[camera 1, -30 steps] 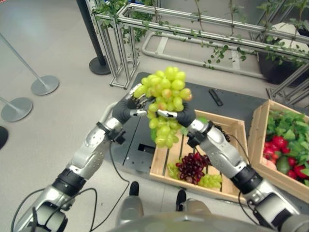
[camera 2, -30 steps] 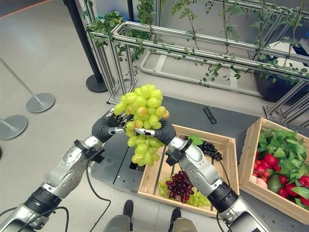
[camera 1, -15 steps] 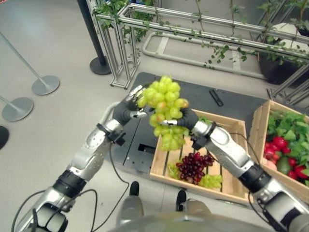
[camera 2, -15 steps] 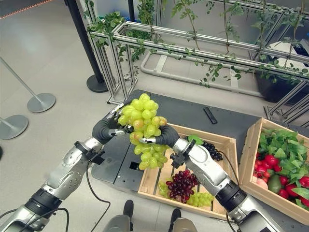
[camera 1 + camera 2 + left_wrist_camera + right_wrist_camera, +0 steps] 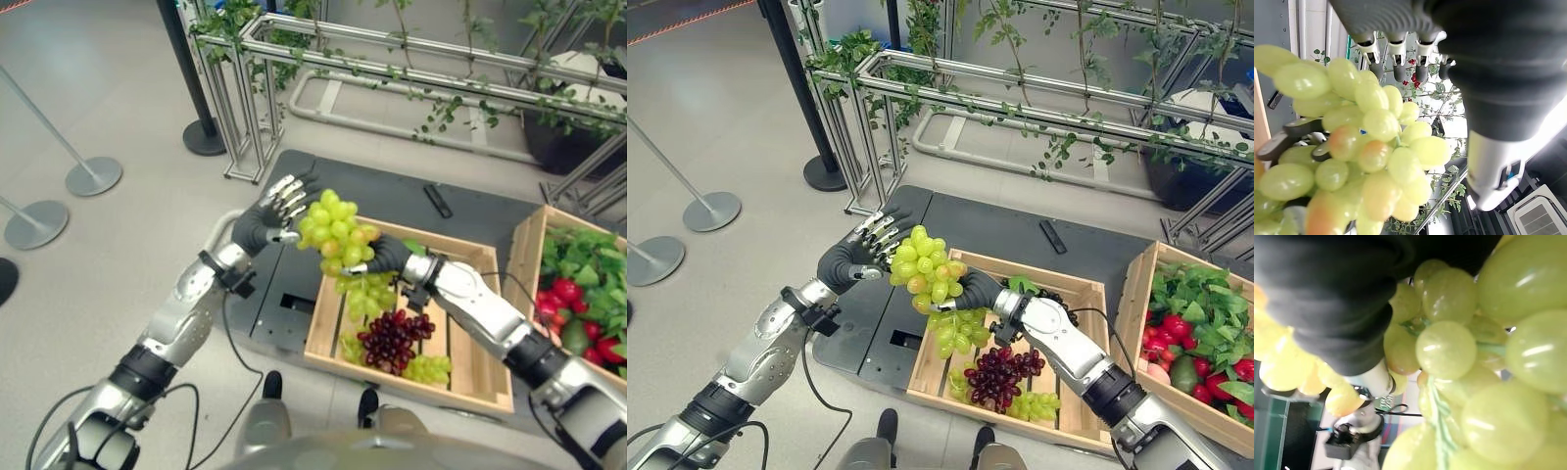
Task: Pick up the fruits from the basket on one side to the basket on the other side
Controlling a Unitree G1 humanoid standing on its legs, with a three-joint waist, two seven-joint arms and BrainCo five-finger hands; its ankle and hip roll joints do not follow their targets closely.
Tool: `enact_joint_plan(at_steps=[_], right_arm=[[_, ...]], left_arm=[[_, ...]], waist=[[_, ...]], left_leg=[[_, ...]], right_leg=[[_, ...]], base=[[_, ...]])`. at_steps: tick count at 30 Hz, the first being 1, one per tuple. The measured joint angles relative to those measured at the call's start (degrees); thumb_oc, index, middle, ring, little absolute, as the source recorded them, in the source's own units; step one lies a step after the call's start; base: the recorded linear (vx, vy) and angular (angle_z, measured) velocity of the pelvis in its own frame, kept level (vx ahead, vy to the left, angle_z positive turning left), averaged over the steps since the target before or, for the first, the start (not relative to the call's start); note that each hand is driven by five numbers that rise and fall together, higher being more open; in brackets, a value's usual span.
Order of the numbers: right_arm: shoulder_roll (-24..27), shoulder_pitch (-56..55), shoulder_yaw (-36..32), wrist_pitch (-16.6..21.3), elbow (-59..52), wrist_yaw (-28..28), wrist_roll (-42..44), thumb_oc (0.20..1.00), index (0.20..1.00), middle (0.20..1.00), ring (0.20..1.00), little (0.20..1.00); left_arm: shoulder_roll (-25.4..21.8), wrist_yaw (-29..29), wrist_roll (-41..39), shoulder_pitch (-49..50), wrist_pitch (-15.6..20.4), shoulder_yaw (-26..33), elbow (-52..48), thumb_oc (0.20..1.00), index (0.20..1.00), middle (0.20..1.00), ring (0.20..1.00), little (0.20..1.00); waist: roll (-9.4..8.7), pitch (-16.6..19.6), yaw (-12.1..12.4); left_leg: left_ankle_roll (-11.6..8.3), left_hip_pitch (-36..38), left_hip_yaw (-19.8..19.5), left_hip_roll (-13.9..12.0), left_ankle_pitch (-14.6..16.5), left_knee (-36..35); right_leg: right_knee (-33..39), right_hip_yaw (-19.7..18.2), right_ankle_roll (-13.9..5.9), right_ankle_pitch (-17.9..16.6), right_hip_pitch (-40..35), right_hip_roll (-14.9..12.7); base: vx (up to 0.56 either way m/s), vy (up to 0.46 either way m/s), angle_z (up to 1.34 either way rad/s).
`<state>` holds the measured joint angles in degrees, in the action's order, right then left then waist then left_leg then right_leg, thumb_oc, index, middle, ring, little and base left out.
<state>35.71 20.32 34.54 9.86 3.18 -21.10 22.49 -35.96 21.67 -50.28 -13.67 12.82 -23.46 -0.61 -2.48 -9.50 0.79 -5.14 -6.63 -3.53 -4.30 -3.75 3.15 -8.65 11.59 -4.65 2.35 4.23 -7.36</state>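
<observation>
While gripped by the right hand (image 5: 977,291), plump glossy grapes (image 5: 926,266)

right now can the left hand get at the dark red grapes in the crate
Probably not directly: the left hand sits beside the green grape bunch, which hangs with the right hand over the dark red grapes.

Grey floor (image 5: 118,88); silver stanchion bases (image 5: 93,174) at left; black post (image 5: 186,69); metal frame (image 5: 1019,98) with trailing vines; dark platform (image 5: 1009,220) underneath
</observation>
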Motion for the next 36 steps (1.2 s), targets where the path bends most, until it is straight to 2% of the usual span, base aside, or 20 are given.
enact_joint_plan(at_steps=[7, 10, 13, 14, 16, 20, 23, 25, 31, 36], right_arm=[[-0.11, 1.22, 2.45, -0.04, 0.26, -1.62, -0.94, 0.200, 0.200, 0.200, 0.200, 0.200], [1.96, 4.35, 4.51, -0.30, 0.19, -3.72, -1.54, 0.200, 0.200, 0.200, 0.200, 0.200], [3.53, 5.46, 4.50, -0.89, 0.16, -4.94, -1.14, 0.200, 0.200, 0.200, 0.200, 0.200], [4.03, 6.33, 4.73, -2.20, 0.13, -6.15, 0.77, 0.200, 0.200, 0.200, 0.200, 0.200], [5.38, 7.04, 4.70, -2.91, 0.05, -7.02, 3.80, 0.200, 0.200, 0.200, 0.200, 0.200], [6.22, 7.35, 4.71, -4.73, 0.03, -8.04, 10.41, 0.200, 0.200, 0.200, 0.200, 0.200], [6.40, 8.15, 4.79, -5.39, 0.03, -8.38, 13.20, 0.200, 0.200, 0.200, 0.200, 0.200], [6.79, 9.39, 4.96, -5.95, -0.23, -8.52, 15.87, 0.200, 0.200, 0.200, 0.200, 0.200], [6.85, 9.79, 4.96, -7.00, -0.49, -8.51, 23.38, 0.200, 0.200, 0.200, 0.200, 0.200], [6.65, 11.29, 6.42, -7.81, -0.48, -8.35, 24.48, 0.200, 0.200, 0.200, 0.200, 0.200]], left_arm=[[-0.14, 0.89, 0.03, -0.02, -0.24, -0.02, -0.01, 1.000, 1.000, 1.000, 1.000, 1.000], [-2.45, 1.07, 0.26, -0.21, -0.38, -0.06, -0.09, 1.000, 1.000, 1.000, 1.000, 1.000], [-5.61, 1.35, 2.35, -0.53, -0.44, -0.04, -0.25, 1.000, 1.000, 1.000, 1.000, 1.000], [-9.48, 1.80, 4.08, -1.47, -0.59, -0.95, -0.75, 1.000, 1.000, 1.000, 1.000, 1.000], [-14.36, 2.35, 6.43, -3.26, -0.65, -1.30, -0.75, 1.000, 1.000, 1.000, 1.000, 1.000], [-20.79, 3.30, 8.57, -7.62, -0.44, -3.05, -1.75, 1.000, 1.000, 1.000, 1.000, 1.000], [-22.07, 3.75, 8.96, -9.83, 0.15, -3.56, -2.94, 1.000, 1.000, 1.000, 1.000, 1.000], [-25.06, 3.87, 8.94, -12.35, 0.33, -4.83, -3.39, 1.000, 1.000, 1.000, 1.000, 1.000], [-26.70, 4.63, 8.92, -13.61, 0.52, -5.04, -3.58, 1.000, 1.000, 1.000, 1.000, 1.000], [-27.42, 4.88, 8.88, -15.21, 0.52, -7.05, -3.66, 1.000, 1.000, 1.000, 1.000, 1.000]], waist=[[-0.02, 0.07, 0.02], [-0.02, 0.49, 0.00], [0.02, 0.78, 0.07], [-0.07, 0.83, 0.05], [0.02, 0.94, 0.04], [-0.15, 1.15, 0.02], [-0.06, 1.32, 0.02], [-0.15, 1.39, 0.00], [-0.15, 1.40, 0.00], [-0.19, 1.42, -0.04]], left_leg=[[-0.01, 0.00, 0.03, 0.08, -0.01, -0.02], [-0.01, 0.01, 0.04, 0.06, -0.01, -0.06], [-0.02, 0.04, 0.04, 0.05, -0.01, -0.09], [-0.02, 0.00, 0.04, 0.10, -0.02, -0.19], [-0.02, 0.07, 0.03, -0.04, -0.02, -0.20], [-0.02, 0.00, 0.06, 0.05, -0.03, -0.27], [-0.02, 0.02, 0.08, 0.16, -0.04, -0.34], [-0.03, 0.06, 0.13, 0.24, -0.04, -0.31], [-0.03, 0.09, 0.22, 0.39, -0.04, -0.33], [-0.03, 0.15, 0.25, 0.37, -0.04, -0.34]], right_leg=[[0.02, 0.00, 0.00, -0.01, -0.01, 0.02], [0.04, -0.01, -0.01, -0.02, 0.01, -0.03], [0.08, -0.01, 0.00, -0.02, -0.03, -0.07], [0.11, -0.01, 0.02, -0.04, 0.05, -0.01], [0.07, 0.00, 0.00, -0.02, -0.02, 0.01], [0.38, 0.01, -0.06, -0.09, -0.04, 0.11], [0.61, 0.00, -0.15, -0.16, -0.13, 0.07], [0.62, 0.00, -0.16, -0.16, -0.18, 0.09], [0.90, -0.03, -0.17, -0.16, -0.27, 0.09], [0.92, -0.04, -0.17, -0.17, -0.31, 0.11]], base=[[0.00, 0.000, 0.00], [0.00, 0.000, 0.00], [0.00, 0.000, 0.00], [0.00, 0.000, 0.00], [0.00, 0.000, 0.00], [0.00, 0.000, 0.00], [0.00, 0.000, 0.00], [0.00, 0.000, 0.00], [0.00, 0.000, 0.00], [0.00, 0.000, 0.00]])
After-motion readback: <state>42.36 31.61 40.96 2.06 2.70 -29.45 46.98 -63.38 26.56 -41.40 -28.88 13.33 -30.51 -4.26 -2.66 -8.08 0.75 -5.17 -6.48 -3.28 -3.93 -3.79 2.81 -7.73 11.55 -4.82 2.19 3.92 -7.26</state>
